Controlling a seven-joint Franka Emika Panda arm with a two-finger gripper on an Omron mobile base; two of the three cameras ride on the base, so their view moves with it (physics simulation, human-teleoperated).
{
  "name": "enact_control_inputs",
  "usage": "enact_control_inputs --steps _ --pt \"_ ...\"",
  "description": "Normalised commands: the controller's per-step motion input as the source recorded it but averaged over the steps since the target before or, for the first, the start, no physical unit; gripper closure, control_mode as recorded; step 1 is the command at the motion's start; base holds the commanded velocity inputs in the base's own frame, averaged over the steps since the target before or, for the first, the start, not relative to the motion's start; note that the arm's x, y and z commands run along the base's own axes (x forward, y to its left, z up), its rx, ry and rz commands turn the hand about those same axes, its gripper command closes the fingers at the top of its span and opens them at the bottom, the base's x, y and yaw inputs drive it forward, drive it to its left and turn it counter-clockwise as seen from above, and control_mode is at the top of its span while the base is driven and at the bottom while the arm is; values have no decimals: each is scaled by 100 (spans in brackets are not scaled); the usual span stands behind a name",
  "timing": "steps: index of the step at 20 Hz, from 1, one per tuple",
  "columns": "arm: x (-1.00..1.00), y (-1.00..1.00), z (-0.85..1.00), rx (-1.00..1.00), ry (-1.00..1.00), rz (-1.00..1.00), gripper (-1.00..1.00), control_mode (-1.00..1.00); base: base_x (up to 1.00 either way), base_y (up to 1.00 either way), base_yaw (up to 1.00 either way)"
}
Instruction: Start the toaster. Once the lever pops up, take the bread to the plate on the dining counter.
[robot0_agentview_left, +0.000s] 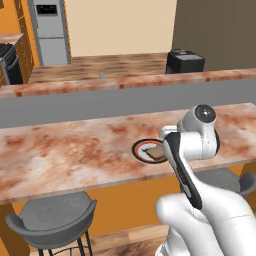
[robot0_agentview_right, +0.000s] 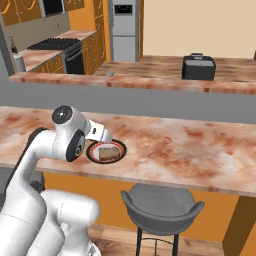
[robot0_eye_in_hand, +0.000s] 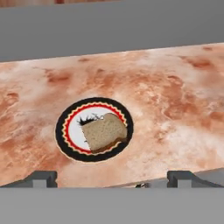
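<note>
The bread (robot0_eye_in_hand: 104, 131), a brown square slice, lies flat on the plate (robot0_eye_in_hand: 61, 131), towards its right side. The plate rests on the dining counter (robot0_eye_in_hand: 175, 100) near its front edge. My gripper (robot0_eye_in_hand: 113, 178) hangs above and just in front of the plate, open, with nothing between its fingertips (robot0_eye_in_hand: 43, 178). From the base views, the bread (robot0_agentview_left: 156, 152) (robot0_agentview_right: 109, 151) and plate (robot0_agentview_left: 137, 148) (robot0_agentview_right: 123, 149) sit right beside my wrist. The toaster (robot0_agentview_left: 185, 61) (robot0_agentview_right: 198, 67) stands far off on the back counter.
A grey raised ledge (robot0_agentview_left: 100, 102) runs between the dining counter (robot0_agentview_left: 65, 155) and the back counter. Grey stools (robot0_agentview_left: 52, 217) (robot0_agentview_right: 160, 205) stand under the front edge. A fridge (robot0_agentview_left: 50, 30) and a stove (robot0_agentview_right: 55, 45) are at the back.
</note>
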Motion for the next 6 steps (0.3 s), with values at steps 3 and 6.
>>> enact_control_inputs --steps 3,6 --pt "-75 -8 37 0 8 -10 -100 -100 0 0 0" --pt "-79 -5 40 0 4 -10 -100 -100 0 0 0"
